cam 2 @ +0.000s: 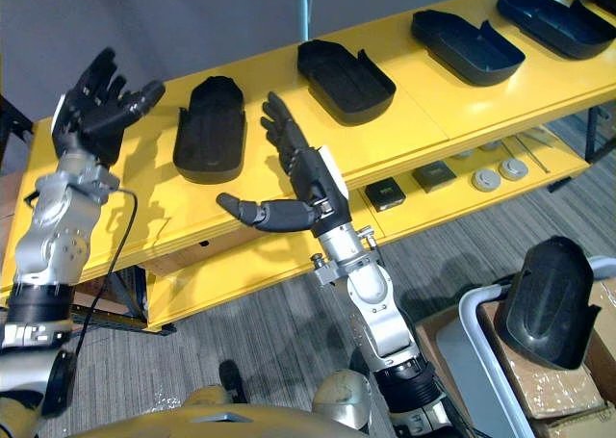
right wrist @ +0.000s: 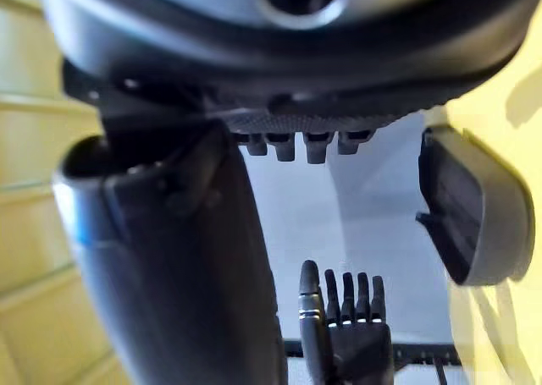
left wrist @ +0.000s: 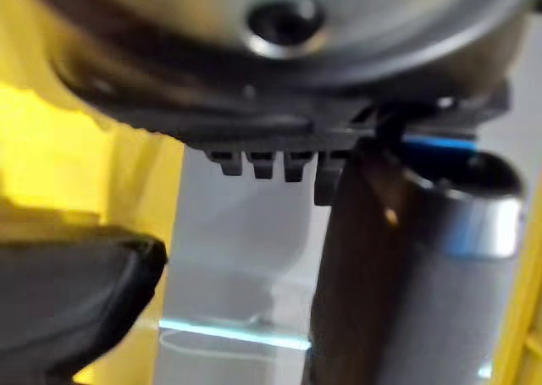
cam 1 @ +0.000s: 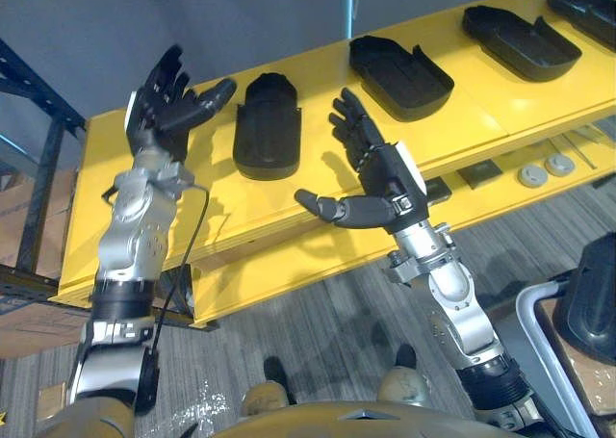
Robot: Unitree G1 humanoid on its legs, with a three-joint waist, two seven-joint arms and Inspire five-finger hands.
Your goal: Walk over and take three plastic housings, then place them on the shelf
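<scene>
The nearest plastic housing [cam 1: 268, 125] lies on the yellow shelf [cam 1: 481, 106], between the two hands and touching neither: left hand [cam 1: 164, 106] raised beside it, right hand [cam 1: 383, 173] on its other side, both with fingers straight, spread, holding nothing

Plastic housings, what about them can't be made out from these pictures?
Rightmost housing on the yellow shelf: cut off by the frame edge in both eye views.
Small parts on the lower shelf: too small to identify.
Dark shape in the left wrist view: too blurred to say whether it is a housing.
</scene>
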